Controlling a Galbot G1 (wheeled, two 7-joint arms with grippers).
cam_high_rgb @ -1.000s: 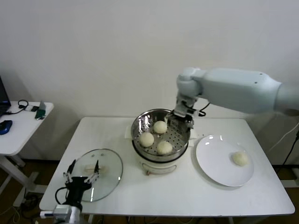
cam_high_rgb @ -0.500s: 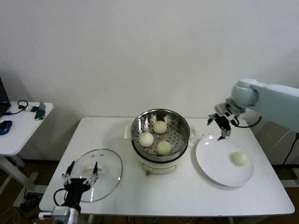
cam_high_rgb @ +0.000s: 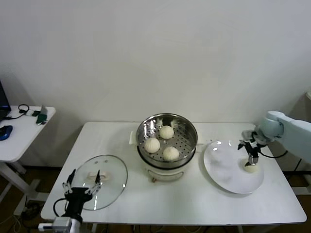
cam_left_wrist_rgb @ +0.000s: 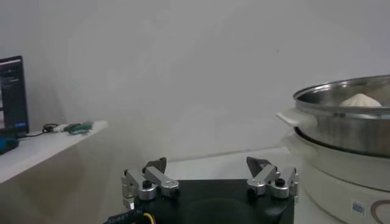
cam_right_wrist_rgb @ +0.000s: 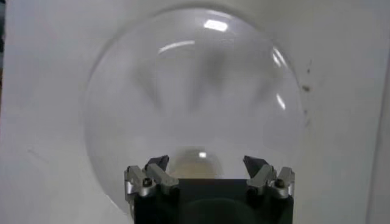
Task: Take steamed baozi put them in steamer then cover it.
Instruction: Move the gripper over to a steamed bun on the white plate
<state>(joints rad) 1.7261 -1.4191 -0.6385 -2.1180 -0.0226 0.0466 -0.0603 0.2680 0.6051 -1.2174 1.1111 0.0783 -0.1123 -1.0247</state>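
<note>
The steel steamer [cam_high_rgb: 166,127] on its white pot base holds three baozi [cam_high_rgb: 152,144], [cam_high_rgb: 166,131], [cam_high_rgb: 170,153]. It also shows in the left wrist view [cam_left_wrist_rgb: 347,115]. A fourth baozi [cam_high_rgb: 251,168] lies on the white plate [cam_high_rgb: 228,170] at the right. My right gripper [cam_high_rgb: 251,151] is open just above that baozi; in the right wrist view the baozi [cam_right_wrist_rgb: 196,162] sits between the spread fingertips [cam_right_wrist_rgb: 206,164]. The glass cover [cam_high_rgb: 109,180] lies flat on the table at the front left. My left gripper [cam_high_rgb: 82,182] is open and empty over the cover's near edge, also seen in its wrist view [cam_left_wrist_rgb: 210,171].
A white side table [cam_high_rgb: 19,131] with cables and small devices stands to the left. The white table's front edge [cam_high_rgb: 170,221] runs below the pot. The wall is close behind the steamer.
My right arm has swung from over the steamer to the right and lowered over the baozi on the plate. The left arm has barely moved.
</note>
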